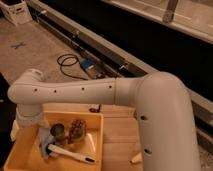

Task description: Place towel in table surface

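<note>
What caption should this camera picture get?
White arm bends over the yellow bin holding towel and brush; its gripper is in sight.
</note>
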Tool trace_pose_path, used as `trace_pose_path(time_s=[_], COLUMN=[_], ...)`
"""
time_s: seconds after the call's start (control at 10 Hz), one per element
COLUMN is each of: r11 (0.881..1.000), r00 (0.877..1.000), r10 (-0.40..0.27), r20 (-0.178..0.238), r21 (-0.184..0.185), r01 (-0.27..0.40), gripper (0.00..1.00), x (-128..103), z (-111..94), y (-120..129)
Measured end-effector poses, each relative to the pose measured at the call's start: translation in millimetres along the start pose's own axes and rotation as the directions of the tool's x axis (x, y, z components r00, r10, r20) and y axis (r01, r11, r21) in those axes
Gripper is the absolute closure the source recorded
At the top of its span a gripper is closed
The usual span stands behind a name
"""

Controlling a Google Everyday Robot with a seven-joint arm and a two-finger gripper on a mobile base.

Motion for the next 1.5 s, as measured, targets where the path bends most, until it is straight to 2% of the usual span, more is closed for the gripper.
trace_pose_path(time_s=[0.5, 0.7, 0.9, 1.2, 1.5], r11=[1.000, 0.999, 0.997, 0.993, 0.980], r00=[1.000, 0.999, 0.998, 0.995, 0.982], r10=[-0.005, -0.034, -0.054, -0.101, -0.190], r20=[-0.010, -0.018, -0.018, -0.014, -0.016], r21=[0.000, -0.036, -0.052, -0.061, -0.067], r01=[0.005, 0.034, 0.053, 0.100, 0.188], gripper=[0.20, 0.20, 0.20, 0.20, 0.20], x=[0, 7, 10, 12, 17], z=[-1, 8, 18, 31, 35], y=[0, 0, 6, 14, 24])
